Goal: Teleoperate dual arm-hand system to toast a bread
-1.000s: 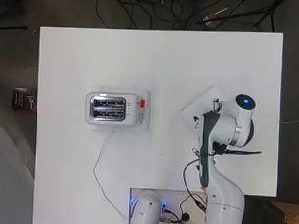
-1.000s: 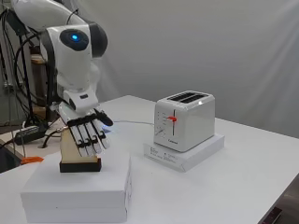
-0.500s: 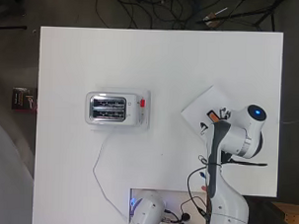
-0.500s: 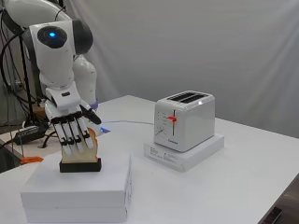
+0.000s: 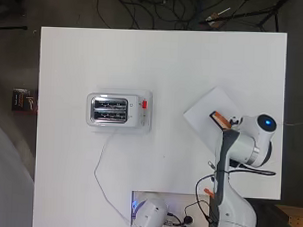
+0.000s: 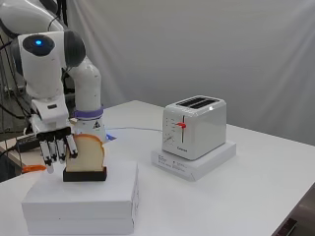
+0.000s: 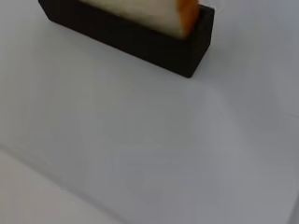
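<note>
Beside the hand (image 6: 55, 147), bread slice (image 6: 86, 155) upright in black holder (image 6: 84, 174), toaster (image 6: 194, 127) well apart

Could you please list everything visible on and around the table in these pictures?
bread slice: one, pale with brown crust, upright in the holder
holder: one, black, on the white box
white box: one, white, near the arm's side of the table
toaster: one, white with a red lever, slots empty, on a flat white base
base: one, white, mid-table
cord: one, white, runs from the toaster toward the arm's edge
table: one, white
hand: one, black and white, fingers straight, pointing down beside the bread slice
</note>
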{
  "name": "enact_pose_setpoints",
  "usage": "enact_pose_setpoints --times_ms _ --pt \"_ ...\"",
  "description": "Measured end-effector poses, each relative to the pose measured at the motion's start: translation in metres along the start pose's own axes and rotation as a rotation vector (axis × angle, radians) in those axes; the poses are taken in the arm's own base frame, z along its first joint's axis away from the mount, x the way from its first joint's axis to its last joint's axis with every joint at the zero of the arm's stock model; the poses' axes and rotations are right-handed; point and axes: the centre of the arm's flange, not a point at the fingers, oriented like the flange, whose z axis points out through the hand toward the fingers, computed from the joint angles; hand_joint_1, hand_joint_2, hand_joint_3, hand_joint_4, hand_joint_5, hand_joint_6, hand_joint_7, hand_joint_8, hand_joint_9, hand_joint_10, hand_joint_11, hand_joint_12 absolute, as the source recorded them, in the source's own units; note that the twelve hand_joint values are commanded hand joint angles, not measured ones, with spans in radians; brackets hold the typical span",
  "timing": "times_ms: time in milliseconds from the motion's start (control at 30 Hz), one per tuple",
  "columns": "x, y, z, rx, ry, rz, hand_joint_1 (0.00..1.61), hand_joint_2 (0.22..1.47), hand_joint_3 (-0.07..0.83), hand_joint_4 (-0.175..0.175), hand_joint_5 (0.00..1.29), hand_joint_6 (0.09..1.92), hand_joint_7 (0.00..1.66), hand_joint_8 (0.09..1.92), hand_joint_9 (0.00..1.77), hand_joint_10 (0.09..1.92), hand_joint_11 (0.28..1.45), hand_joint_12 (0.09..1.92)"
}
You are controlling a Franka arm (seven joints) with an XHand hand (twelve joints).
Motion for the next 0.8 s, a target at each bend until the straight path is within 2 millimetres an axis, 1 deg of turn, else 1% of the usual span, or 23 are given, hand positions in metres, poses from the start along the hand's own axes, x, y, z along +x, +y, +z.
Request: enact_pose_setpoints --times_ms 67,167,233,267,300,333,367,400,467,500,533,600,667,700,733,800 --pt "0.008 -0.001 0.001 -0.014 0.001 0.005 0.89 1.26 -0.001 0.171 0.71 1.37 1.36 0.09 1.46 0.09 0.78 0.32" --pt "0.019 -0.006 0.002 -0.016 0.016 -0.019 0.89 1.25 -0.001 0.175 0.72 1.36 1.38 0.09 1.47 0.09 0.77 0.37" --pt "0.024 -0.016 -0.006 -0.030 0.045 -0.045 0.89 1.25 -0.001 0.175 0.73 1.36 1.38 0.09 1.46 0.09 0.76 0.38" --pt "0.029 -0.024 -0.013 -0.039 0.067 -0.063 1.02 1.22 -0.002 0.049 0.73 1.30 1.28 0.35 1.46 0.09 0.76 0.39" --pt "0.036 -0.035 -0.023 -0.053 0.091 -0.087 1.11 1.20 0.001 -0.052 0.72 1.27 1.18 0.64 1.46 0.09 0.75 0.41" --pt "0.045 -0.048 -0.033 -0.073 0.117 -0.118 1.17 1.19 0.000 -0.113 0.70 1.26 1.12 0.82 1.46 0.09 0.74 0.42" --pt "0.054 -0.061 -0.045 -0.096 0.143 -0.150 1.20 1.18 0.000 -0.145 0.70 1.26 1.08 0.93 1.45 0.09 0.74 0.43" --pt "0.062 -0.074 -0.057 -0.119 0.172 -0.183 1.22 1.18 0.000 -0.162 0.70 1.25 1.06 0.99 1.44 0.09 0.73 0.44" --pt "0.079 -0.104 -0.082 -0.145 0.241 -0.253 1.23 1.18 0.001 -0.173 0.69 1.25 1.04 1.05 1.43 0.09 0.72 0.44" --pt "0.086 -0.116 -0.092 -0.147 0.272 -0.281 1.23 1.18 0.001 -0.175 0.69 1.25 1.03 1.06 1.43 0.09 0.72 0.44" --pt "0.093 -0.127 -0.101 -0.142 0.306 -0.307 1.22 1.20 0.003 -0.175 0.67 1.26 1.00 1.12 1.42 0.09 0.72 0.44" --pt "0.098 -0.136 -0.110 -0.137 0.350 -0.337 1.21 1.23 0.003 -0.175 0.61 1.32 0.93 1.25 1.40 0.09 0.72 0.45" --pt "0.108 -0.139 -0.118 -0.129 0.366 -0.375 1.20 1.25 0.002 -0.175 0.58 1.37 0.90 1.30 1.39 0.09 0.72 0.46" --pt "0.118 -0.144 -0.121 -0.122 0.370 -0.401 1.20 1.25 0.001 -0.175 0.58 1.38 0.90 1.31 1.39 0.09 0.72 0.46" --pt "0.133 -0.152 -0.123 -0.115 0.369 -0.438 1.19 1.25 0.001 -0.175 0.57 1.39 0.89 1.31 1.39 0.09 0.72 0.46" --pt "0.171 -0.177 -0.126 -0.104 0.355 -0.522 1.19 1.26 0.001 -0.175 0.57 1.40 0.89 1.31 1.39 0.09 0.72 0.46"
